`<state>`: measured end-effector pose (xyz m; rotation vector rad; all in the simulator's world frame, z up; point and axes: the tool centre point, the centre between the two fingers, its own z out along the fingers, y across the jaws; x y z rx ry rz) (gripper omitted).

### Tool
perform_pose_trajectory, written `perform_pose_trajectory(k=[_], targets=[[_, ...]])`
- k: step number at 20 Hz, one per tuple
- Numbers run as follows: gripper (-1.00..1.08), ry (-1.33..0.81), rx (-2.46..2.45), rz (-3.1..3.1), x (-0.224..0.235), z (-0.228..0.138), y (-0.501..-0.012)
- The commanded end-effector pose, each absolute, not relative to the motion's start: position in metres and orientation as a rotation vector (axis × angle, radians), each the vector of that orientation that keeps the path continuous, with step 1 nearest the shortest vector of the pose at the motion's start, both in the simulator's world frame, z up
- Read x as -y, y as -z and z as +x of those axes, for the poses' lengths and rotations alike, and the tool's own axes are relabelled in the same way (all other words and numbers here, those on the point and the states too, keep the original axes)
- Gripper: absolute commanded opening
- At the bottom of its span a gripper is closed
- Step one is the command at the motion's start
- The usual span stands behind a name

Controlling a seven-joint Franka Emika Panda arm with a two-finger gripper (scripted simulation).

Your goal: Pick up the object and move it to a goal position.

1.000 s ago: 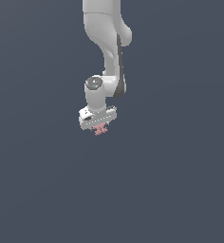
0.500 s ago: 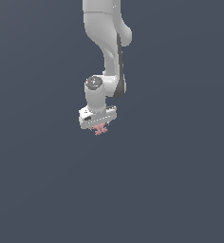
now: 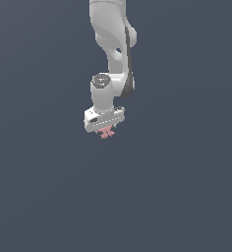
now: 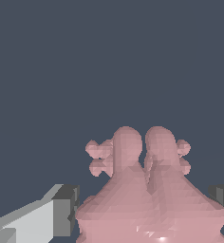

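The object [image 3: 106, 133] is a tiny pink knobbly piece with small lobes. In the exterior view it pokes out just under the white gripper [image 3: 106, 130], which hangs from the white arm in mid-air over a plain dark grey ground. In the wrist view the object [image 4: 142, 185] looms large and sits between the two grey finger pads, one [image 4: 64, 211] on each side, both touching it. The gripper [image 4: 144, 206] is shut on the object. The fingertips are mostly hidden in the exterior view.
The white arm [image 3: 113, 44] comes down from the upper edge of the exterior view. Everything else in both views is the uniform dark grey ground [image 3: 187, 197]; no goal marker shows.
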<state>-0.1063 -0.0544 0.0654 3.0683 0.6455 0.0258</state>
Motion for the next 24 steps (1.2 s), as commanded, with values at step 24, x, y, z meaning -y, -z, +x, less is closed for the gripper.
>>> perform_pose_trajectory(k=[24], targets=[[-1.0, 0.0, -0.643, 3.075, -0.037, -0.053, -0.209]])
